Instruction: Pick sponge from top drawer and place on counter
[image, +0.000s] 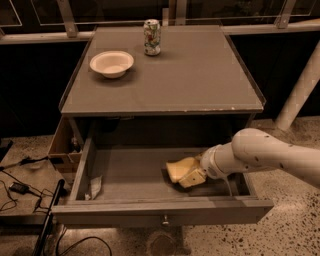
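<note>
The top drawer (165, 212) is pulled out, with a small round knob on its front panel. The pale yellow sponge (179, 168) lies on the drawer floor, right of the middle. My gripper (190, 176) is inside the drawer at the sponge's right side and touches it, and the white arm (265, 156) reaches in from the right. The part of the sponge under the gripper is hidden. The grey counter (190, 75) sits above the drawer.
A white bowl (111, 63) stands on the counter's left and a drink can (151, 36) near the middle of its back edge. A small crumpled wrapper (95, 187) lies in the drawer's front left corner. A wooden side compartment (62, 145) is at the left. Cables (20, 187) lie on the floor there. A white post (300, 90) stands at the right.
</note>
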